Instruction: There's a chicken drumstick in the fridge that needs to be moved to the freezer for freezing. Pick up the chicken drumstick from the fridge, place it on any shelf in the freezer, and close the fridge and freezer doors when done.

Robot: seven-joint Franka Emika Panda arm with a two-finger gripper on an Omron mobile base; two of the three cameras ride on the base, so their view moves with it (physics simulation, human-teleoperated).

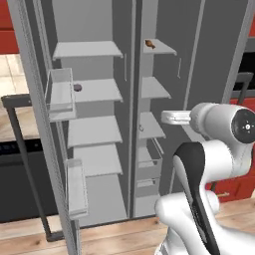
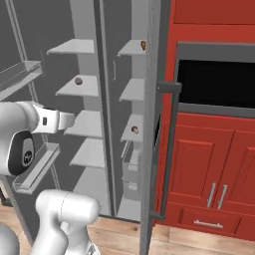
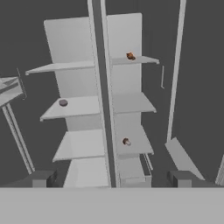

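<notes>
Both doors of the grey side-by-side fridge stand wide open. A small orange-brown piece that looks like the chicken drumstick [image 1: 149, 45] [image 2: 143, 45] [image 3: 130, 56] lies on the top shelf of the right compartment. A smaller brown-and-white item [image 2: 134, 129] [image 3: 126, 141] sits on the third shelf of that compartment. A dark round thing [image 1: 77, 87] [image 2: 78, 80] [image 3: 63, 103] rests on the second shelf of the left compartment. My gripper [image 1: 169, 117] [image 2: 67, 119] [image 3: 111, 179] hangs open and empty in front of the fridge, well short of the shelves, at about third-shelf height.
The left door carries clear bins [image 1: 61, 94] [image 1: 75, 189]. The right door [image 2: 154, 124] juts out edge-on, with a dark handle. Drawers [image 1: 148, 164] fill the bottom of the right compartment. Red cabinets [image 2: 214, 164] and a black oven opening [image 2: 219, 82] stand to the right, a dark appliance [image 1: 20, 169] to the left.
</notes>
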